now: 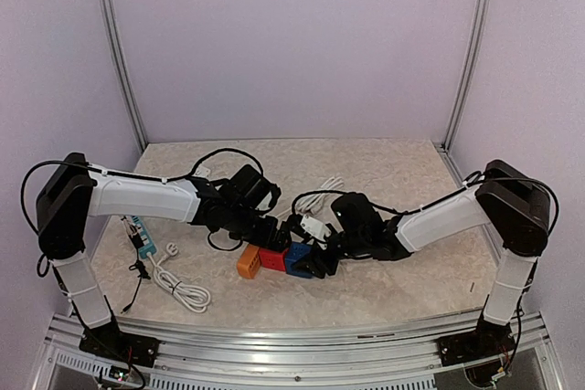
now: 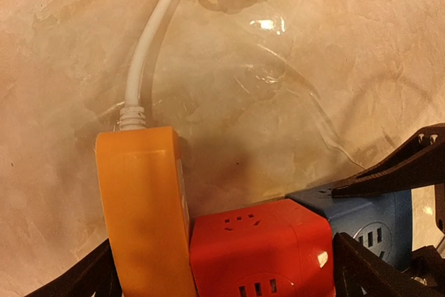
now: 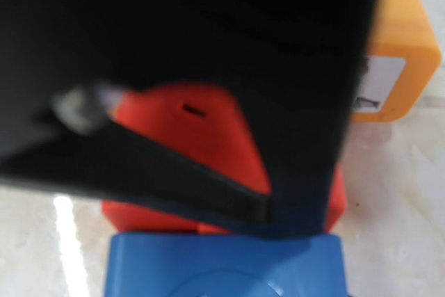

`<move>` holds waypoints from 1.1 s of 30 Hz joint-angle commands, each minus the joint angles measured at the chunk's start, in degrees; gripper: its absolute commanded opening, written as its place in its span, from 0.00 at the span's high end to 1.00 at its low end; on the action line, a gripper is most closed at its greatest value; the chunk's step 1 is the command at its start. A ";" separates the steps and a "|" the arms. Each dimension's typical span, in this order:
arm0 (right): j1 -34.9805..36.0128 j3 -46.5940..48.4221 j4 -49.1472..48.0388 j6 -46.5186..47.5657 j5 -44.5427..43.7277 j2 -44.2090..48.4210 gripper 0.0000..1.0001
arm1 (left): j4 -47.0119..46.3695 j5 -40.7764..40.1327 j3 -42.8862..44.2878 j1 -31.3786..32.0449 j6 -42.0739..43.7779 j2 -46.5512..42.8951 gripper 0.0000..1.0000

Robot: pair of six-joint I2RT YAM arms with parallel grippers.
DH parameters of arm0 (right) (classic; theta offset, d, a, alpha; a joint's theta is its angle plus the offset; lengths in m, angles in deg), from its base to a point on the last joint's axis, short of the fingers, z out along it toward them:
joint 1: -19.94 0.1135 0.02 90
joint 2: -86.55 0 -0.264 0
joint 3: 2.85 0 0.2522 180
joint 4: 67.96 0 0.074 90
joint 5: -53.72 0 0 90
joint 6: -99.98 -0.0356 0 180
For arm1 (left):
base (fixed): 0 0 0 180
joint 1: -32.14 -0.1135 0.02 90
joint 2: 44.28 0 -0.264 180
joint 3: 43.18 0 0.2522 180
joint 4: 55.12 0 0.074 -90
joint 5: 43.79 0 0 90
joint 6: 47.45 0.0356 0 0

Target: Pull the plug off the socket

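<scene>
Marbled table, mid-frame from above: the left gripper is spread around orange corded block and red socket cube — presumably bracing them — while the right gripper, partly closed, is placed at the blue cube, the likely plug.

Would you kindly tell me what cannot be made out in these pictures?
Right wrist view: a blurred black mass covers the red cube; the right gripper is unreadable.
Left wrist view: the bottom edge cuts off the left gripper.
Top view: the plug seating is too small.
</scene>
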 commanded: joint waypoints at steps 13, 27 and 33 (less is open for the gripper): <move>0.39 -5.89 -1.11 -2.93 -0.98 2.98 0.92 | 5.41 -6.41 -5.10 0.15 3.80 4.94 0.01; 0.37 -1.81 7.14 -1.96 6.49 3.52 0.94 | 4.96 -8.44 -5.36 -0.34 4.69 6.75 0.01; 0.41 -1.37 10.16 -1.70 6.87 5.24 0.95 | 4.87 -9.46 -5.76 -0.34 4.86 7.31 0.01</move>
